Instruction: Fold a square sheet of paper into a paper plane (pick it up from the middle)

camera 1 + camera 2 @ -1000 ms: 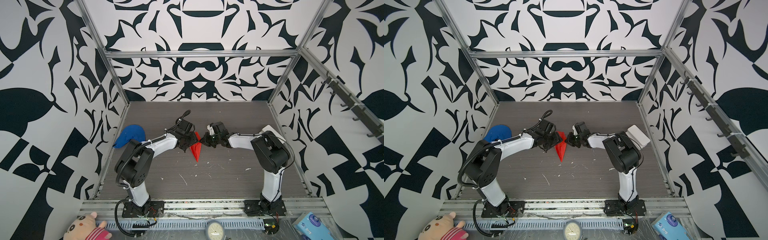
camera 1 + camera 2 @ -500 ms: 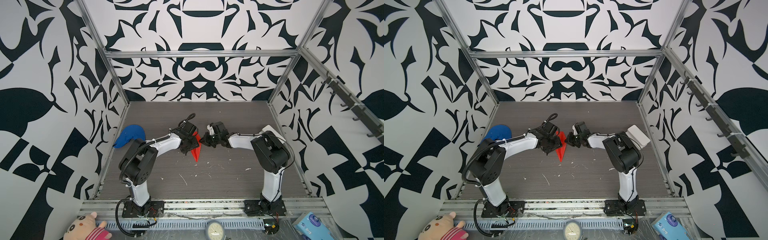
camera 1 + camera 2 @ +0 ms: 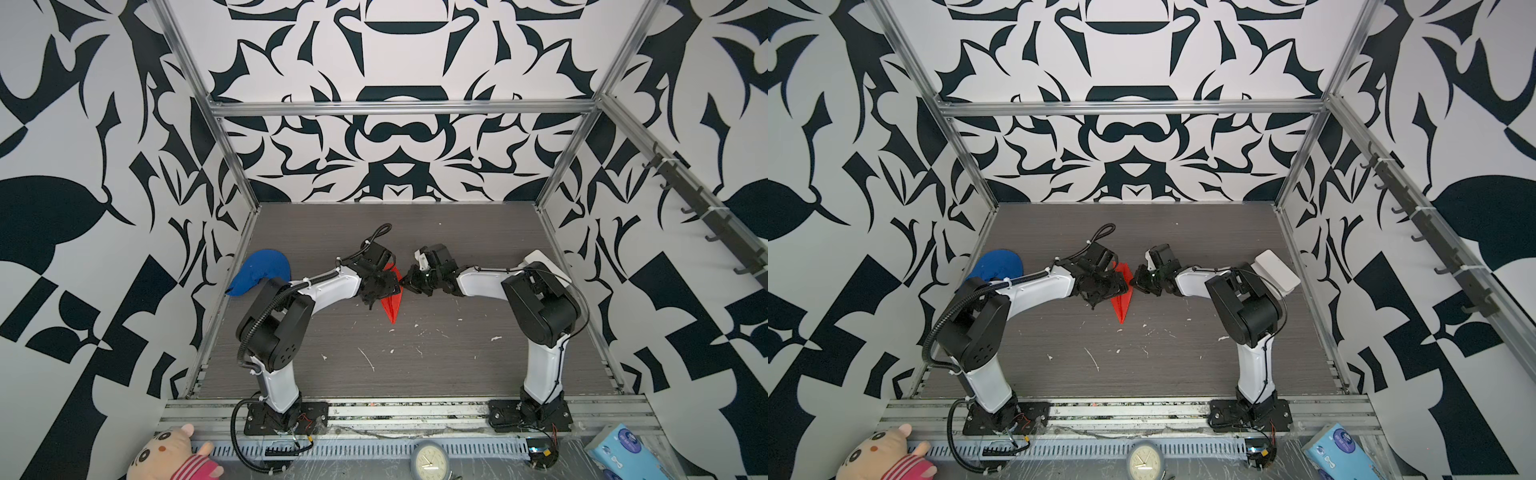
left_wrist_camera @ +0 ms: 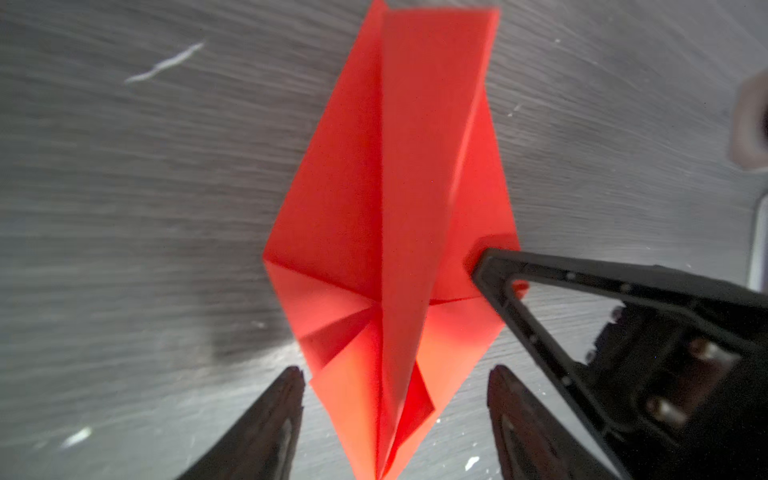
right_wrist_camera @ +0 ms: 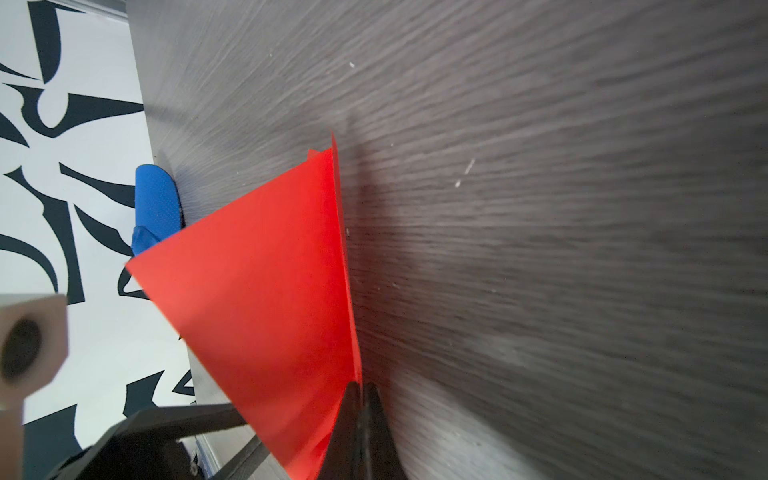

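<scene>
The right gripper (image 5: 360, 388) is pinched shut on a side edge of the red paper plane (image 5: 266, 291), lifting that flap off the table (image 5: 540, 208). The left gripper (image 4: 395, 374) has its jaws apart, straddling the plane's narrow end. In both top views the plane (image 3: 392, 301) lies mid-table between the grippers, well apart from the blue cloth (image 3: 259, 272).

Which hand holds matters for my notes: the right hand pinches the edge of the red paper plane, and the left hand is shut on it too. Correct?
Not quite. The right hand does pinch the edge of the red paper plane, but the left hand is open, not shut. The left wrist view shows its fingers standing apart on either side of the paper.
</scene>
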`<state>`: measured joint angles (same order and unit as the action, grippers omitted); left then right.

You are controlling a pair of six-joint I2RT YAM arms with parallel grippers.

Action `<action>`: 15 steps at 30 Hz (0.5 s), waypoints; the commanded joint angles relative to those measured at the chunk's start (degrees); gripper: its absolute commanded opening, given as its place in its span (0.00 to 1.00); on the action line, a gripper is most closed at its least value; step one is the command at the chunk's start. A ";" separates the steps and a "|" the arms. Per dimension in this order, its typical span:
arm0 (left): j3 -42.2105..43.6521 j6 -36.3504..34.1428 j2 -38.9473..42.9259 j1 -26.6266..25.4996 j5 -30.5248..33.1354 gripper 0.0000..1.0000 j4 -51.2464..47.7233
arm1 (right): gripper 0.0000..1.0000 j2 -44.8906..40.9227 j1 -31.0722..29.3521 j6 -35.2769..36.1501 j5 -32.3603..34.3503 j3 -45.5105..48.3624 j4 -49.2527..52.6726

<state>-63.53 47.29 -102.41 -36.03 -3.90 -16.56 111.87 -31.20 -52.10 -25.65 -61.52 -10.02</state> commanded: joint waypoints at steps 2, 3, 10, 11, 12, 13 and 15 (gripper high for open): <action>2.22 -0.95 -0.54 1.22 -4.06 0.75 4.60 | 0.00 -2.01 0.20 1.23 0.73 0.04 0.59; 2.17 -1.13 -0.85 1.23 -4.02 0.76 4.52 | 0.00 -1.88 0.21 1.28 0.68 -0.12 0.54; 1.56 -1.94 -2.94 1.34 -4.90 0.78 4.85 | 0.00 -1.92 0.27 1.47 0.52 -0.18 0.70; 1.56 -1.86 -3.17 1.31 -5.69 0.76 5.18 | 0.00 -1.97 0.31 1.47 0.65 -0.16 0.66; 1.52 -1.69 -3.41 1.27 -6.28 0.76 5.47 | 0.00 -2.01 0.27 1.47 0.68 -0.10 0.68; 1.47 -1.50 -3.74 1.31 -6.19 0.75 5.25 | 0.00 -2.01 0.31 1.47 0.53 -0.17 0.70; 1.55 -1.26 -3.94 1.34 -6.14 0.75 5.04 | 0.00 -2.01 0.27 1.47 0.59 -0.18 0.68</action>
<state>-62.24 46.02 -104.90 -34.85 -8.84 -11.53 111.87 -31.18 -51.70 -25.50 -61.52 -9.65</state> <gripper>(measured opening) 0.751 0.048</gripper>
